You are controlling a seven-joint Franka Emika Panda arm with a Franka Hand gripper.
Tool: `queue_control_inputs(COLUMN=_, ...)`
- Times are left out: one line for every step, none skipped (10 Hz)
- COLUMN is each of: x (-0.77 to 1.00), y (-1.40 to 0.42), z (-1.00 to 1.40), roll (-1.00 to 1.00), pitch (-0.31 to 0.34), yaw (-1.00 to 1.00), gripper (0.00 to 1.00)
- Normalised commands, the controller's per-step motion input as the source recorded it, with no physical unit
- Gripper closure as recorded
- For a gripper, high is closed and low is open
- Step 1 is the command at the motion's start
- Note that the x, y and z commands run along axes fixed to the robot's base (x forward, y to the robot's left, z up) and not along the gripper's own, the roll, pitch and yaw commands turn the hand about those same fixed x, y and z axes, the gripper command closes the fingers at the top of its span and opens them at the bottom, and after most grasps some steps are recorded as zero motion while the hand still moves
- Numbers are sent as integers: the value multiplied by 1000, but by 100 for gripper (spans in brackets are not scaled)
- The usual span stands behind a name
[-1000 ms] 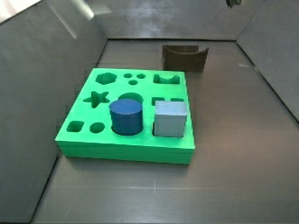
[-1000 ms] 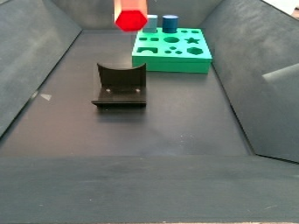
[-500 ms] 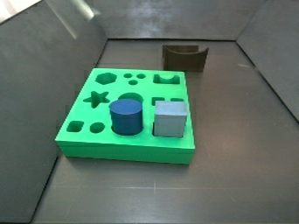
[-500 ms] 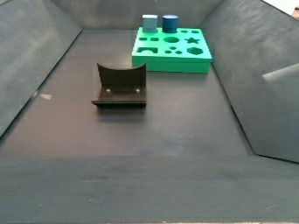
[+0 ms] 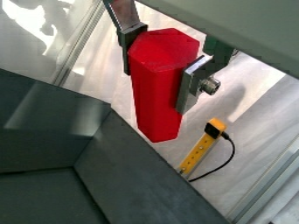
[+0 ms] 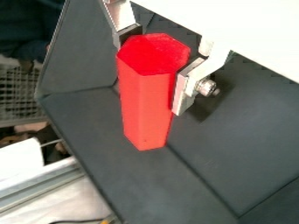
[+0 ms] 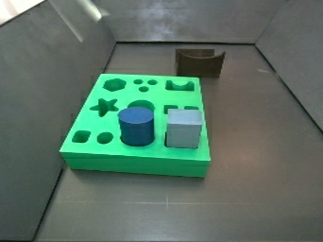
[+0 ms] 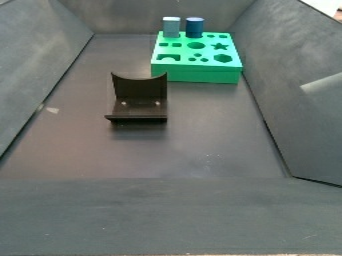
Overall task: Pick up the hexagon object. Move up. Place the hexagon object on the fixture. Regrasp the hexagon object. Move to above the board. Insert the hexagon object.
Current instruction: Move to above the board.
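Gripper (image 5: 163,59): seen only in both wrist views; out of frame in both side views. Its two silver finger plates press against opposite faces of the red peg, pinching it.
Fingers (image 5: 122,26): one plate with its dark pad lies on one side of the peg; the opposite plate (image 6: 193,77), with a bolt head on it, lies on the other side.
Red peg (image 5: 159,83): a hexagonal prism held by its upper part, long axis running away from the wrist, lower end free. Also visible in a wrist view (image 6: 149,87), set against the dark sloped wall.
Green board (image 7: 136,123): lies flat on the dark floor, centre-left in a side view; upper centre in a side view (image 8: 201,60). Shaped cut-outs show in its top.
Blue cylinder (image 7: 136,126): stands upright in the board.
Grey-blue cube (image 7: 184,128): stands just beside the cylinder.
Fixture (image 8: 138,98): dark bracket on the floor, left of centre, close to the board; upper right in a side view (image 7: 199,61).
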Motion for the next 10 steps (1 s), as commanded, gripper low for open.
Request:
queue_control_inputs(x=-310, y=-1000, z=2, roll=-1000, pitch=-32, yaw=-117, gripper=100)
queue_control_inputs(x=-322, y=-1000, z=-9, roll=-1000, pitch=-29, yaw=-124, gripper=100)
queue_control_inputs(x=-334, y=-1000, z=-6, roll=-1000, pitch=-28, yaw=-127, gripper=100)
queue_control_inputs(x=-343, y=-1000, z=-6, roll=-1000, pitch=-24, yaw=-132, gripper=100)
queue_control_inputs(x=-354, y=-1000, z=-6, roll=-1000, pitch=-19, yaw=-132, gripper=100)
queue_control_inputs(x=-377, y=-1000, z=-1, roll=-1000, pitch=-16, yaw=-133, gripper=100)
queue_control_inputs(x=-401, y=-1000, z=-2, roll=-1000, pitch=-15, yaw=-133, gripper=100)
queue_control_inputs(x=-387, y=-920, z=-1, roll=-1000, pitch=-17, yaw=-133, gripper=100)
queue_control_inputs(x=-252, y=-496, z=3, roll=-1000, pitch=-22, yaw=-126, gripper=100)
queue_control_inputs(x=-132, y=-120, z=-2, roll=-1000, pitch=-27, yaw=-112, gripper=100)
